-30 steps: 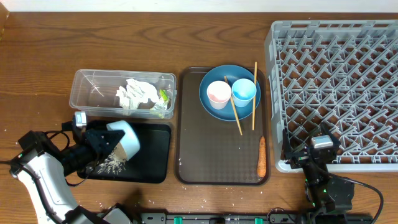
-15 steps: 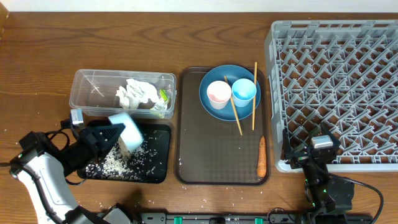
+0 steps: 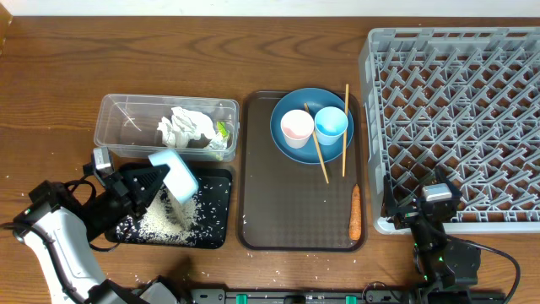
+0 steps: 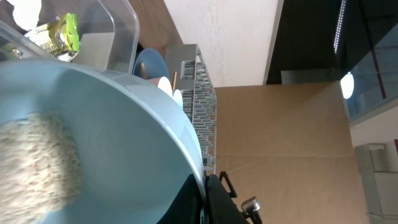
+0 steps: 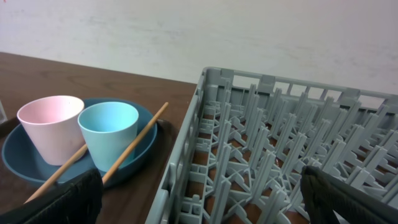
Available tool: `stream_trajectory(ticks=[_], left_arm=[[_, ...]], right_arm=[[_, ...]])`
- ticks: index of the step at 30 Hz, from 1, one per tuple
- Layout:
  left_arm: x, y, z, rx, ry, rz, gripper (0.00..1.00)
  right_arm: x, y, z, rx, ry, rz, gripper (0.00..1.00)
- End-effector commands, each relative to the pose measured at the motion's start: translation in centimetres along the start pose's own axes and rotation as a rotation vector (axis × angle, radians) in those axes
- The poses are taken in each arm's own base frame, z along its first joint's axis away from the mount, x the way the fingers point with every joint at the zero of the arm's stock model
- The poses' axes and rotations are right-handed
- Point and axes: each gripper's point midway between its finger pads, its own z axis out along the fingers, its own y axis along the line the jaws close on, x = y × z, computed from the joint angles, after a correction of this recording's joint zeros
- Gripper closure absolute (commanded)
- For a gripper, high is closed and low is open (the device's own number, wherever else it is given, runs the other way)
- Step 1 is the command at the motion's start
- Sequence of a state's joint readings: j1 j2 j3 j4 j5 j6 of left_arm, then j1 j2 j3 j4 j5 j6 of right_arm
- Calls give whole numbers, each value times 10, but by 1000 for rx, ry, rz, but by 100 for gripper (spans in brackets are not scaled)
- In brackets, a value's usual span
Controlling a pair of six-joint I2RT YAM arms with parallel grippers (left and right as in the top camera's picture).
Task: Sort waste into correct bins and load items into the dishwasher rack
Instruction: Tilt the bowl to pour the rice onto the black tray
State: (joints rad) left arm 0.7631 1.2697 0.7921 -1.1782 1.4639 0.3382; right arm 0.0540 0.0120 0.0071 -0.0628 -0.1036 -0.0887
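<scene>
My left gripper is shut on the rim of the small light-blue bowl, holding it tipped on its side over the black tray. White rice lies heaped on that tray under the bowl. In the left wrist view some rice still clings inside the bowl, and the fingers pinch its edge. The clear tub holds the napkin and the wrapper. My right gripper stands open at the rack's front left corner, holding nothing.
The brown tray carries the dark-blue plate with the pink cup, the blue cup and two chopsticks, plus the carrot. A few rice grains lie scattered on the table near the black tray.
The bowl has tipped further and shifted slightly right over the black tray, and much more rice has spilled onto the tray. The right arm has not moved.
</scene>
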Motion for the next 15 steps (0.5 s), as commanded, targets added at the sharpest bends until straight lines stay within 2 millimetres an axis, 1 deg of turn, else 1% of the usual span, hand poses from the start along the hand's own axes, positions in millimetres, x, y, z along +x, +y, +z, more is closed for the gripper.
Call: stream_trajectory(ticks=[1,4,7,11,13,15], left_arm=[[1,-8,-1,35,-12,5,94],[0,-9,-1,43,-14,2,94],[4,-13,-1,61,-13,-48,94],[-5,-12,-1,66,-26,23,94],[-1,-13,-1,67,-19,-46,94],[-2,-14,-1,71,-22,-38,94]], right_arm=[[0,1,0,-6,-1,-7,1],[0,2,0,-6,-1,-7,1],[0,1,0,-6,-1,-7,1],[0,1,0,-6,-1,-7,1],[0,2,0,-6,-1,-7,1],[0,2,0,-6,-1,-7,1]])
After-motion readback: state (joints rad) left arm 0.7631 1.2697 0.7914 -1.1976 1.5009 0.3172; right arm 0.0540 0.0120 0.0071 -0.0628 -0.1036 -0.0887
